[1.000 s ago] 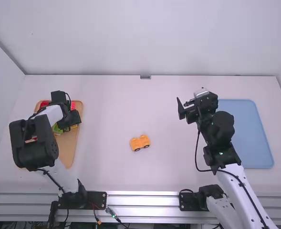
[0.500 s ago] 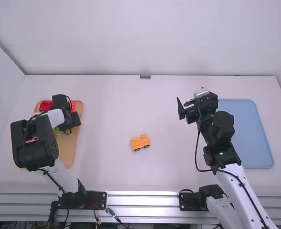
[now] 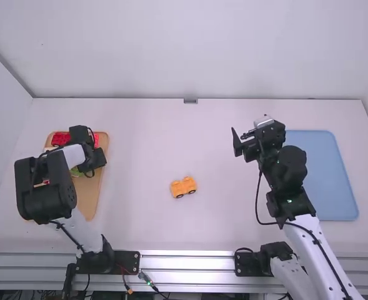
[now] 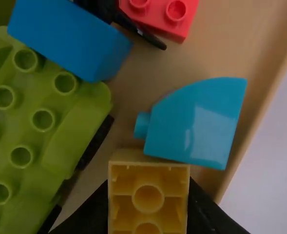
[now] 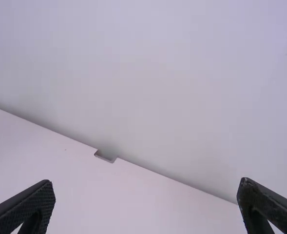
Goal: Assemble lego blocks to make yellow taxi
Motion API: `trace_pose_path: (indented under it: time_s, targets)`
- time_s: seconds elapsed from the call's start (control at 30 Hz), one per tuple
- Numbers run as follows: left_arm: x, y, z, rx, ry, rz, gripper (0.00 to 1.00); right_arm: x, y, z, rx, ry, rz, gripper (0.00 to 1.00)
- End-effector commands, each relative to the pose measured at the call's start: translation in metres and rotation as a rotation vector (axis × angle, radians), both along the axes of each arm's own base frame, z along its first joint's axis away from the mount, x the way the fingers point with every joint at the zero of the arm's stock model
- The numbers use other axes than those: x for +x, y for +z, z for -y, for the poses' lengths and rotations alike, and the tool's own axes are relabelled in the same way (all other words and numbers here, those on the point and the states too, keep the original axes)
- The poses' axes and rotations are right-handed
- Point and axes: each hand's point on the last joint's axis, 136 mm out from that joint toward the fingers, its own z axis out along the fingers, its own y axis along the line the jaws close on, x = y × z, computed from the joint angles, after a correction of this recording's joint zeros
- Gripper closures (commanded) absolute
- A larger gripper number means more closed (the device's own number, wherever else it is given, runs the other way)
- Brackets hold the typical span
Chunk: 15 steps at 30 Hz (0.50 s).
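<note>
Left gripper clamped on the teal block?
No, the left gripper has its fingers pressed to either side of a yellow block, with the teal block outside them.

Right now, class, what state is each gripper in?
Left gripper: closed on a yellow block.
Right gripper: open, nothing between its fingers.

In the high view, bright light is covering the counter point(image 3: 221, 225). The left wrist view is looking darker, but the light blue block point(image 4: 197, 124) is shining. Soft gray shade is lying along the wall point(image 5: 148, 87).
</note>
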Motion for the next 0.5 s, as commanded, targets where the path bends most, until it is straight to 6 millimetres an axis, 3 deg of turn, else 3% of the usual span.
trace_pose_path:
  time_s: [0.0, 0.23, 0.4, 0.47]
  targets:
    - [-0.003, -0.004, 0.002, -0.01, 0.004, -0.012, 0.69, -0.002, 0.002, -0.001, 0.005, 0.007, 0.008, 0.01]
    - [0.002, 0.004, 0.002, 0.002, 0.0, 0.012, 0.81, -0.009, 0.003, -0.019, 0.013, 0.117, 0.012, 0.01]
    - [0.011, 0.03, -0.001, 0.012, 0.0, 0.044, 0.86, -0.011, 0.003, -0.023, 0.016, 0.141, 0.009, 0.01]
    - [0.015, 0.051, -0.003, 0.024, 0.0, 0.078, 0.87, -0.012, 0.002, -0.025, 0.015, 0.149, 0.006, 0.01]
